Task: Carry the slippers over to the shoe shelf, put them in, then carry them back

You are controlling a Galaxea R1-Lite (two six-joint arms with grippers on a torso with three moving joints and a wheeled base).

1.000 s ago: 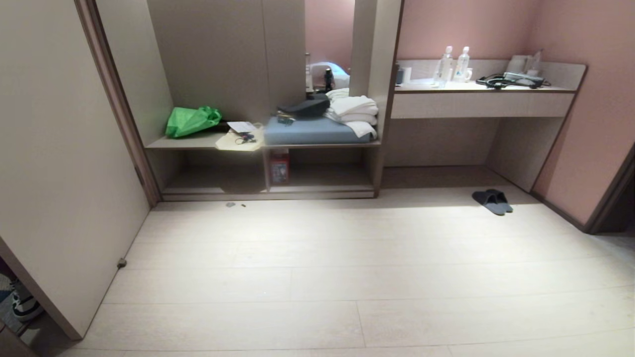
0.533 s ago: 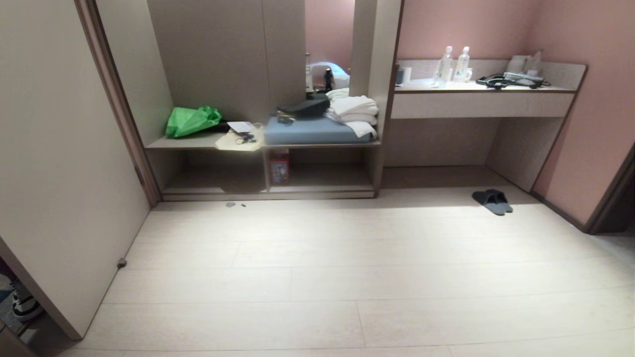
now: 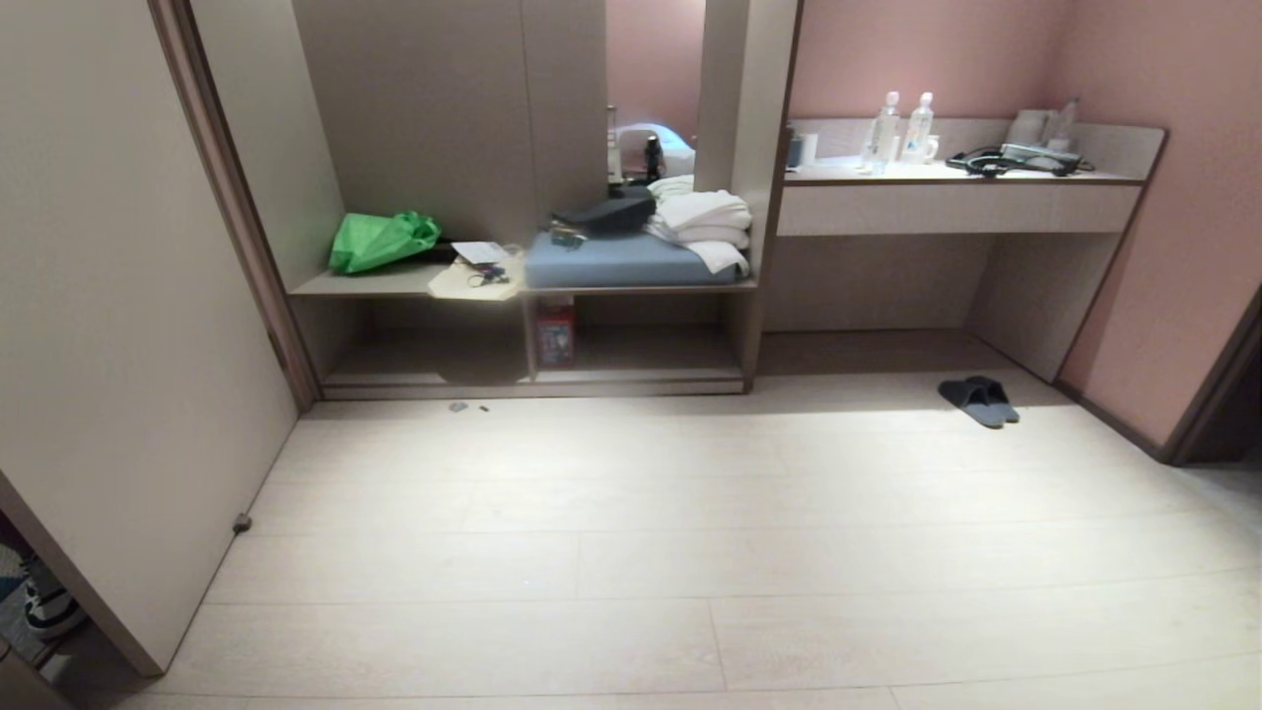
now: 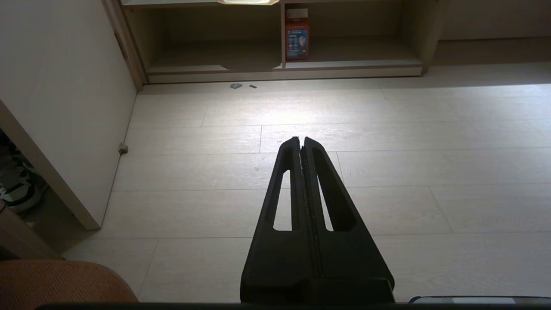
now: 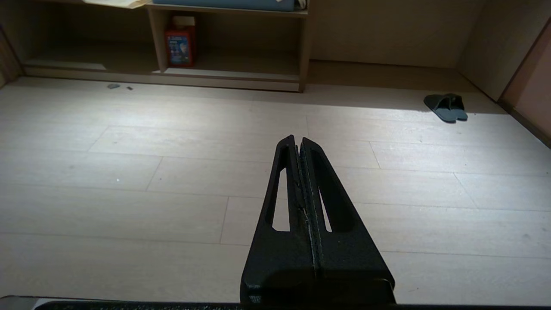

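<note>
The dark grey-blue slippers [image 3: 978, 398] lie side by side on the pale floor at the far right, in front of the desk recess; the right wrist view has the slippers [image 5: 446, 106] far ahead of the fingers. The shoe shelf [image 3: 631, 376] is the low cubby at the back, split by an upright panel with a small red box [image 3: 555, 333]. Neither arm shows in the head view. My left gripper [image 4: 300, 140] is shut and holds nothing, out over bare floor. Just as empty and shut, my right gripper [image 5: 298, 139] is well short of the slippers.
An open door panel [image 3: 118, 325] stands at the left, with a small door stop [image 3: 242, 524] by its foot. Above the shelf lie a green bag [image 3: 380, 241], a blue cushion [image 3: 621, 261] and white towels [image 3: 702, 225]. Bottles [image 3: 899, 128] stand on the desk. Small bits [image 3: 458, 405] lie before the shelf.
</note>
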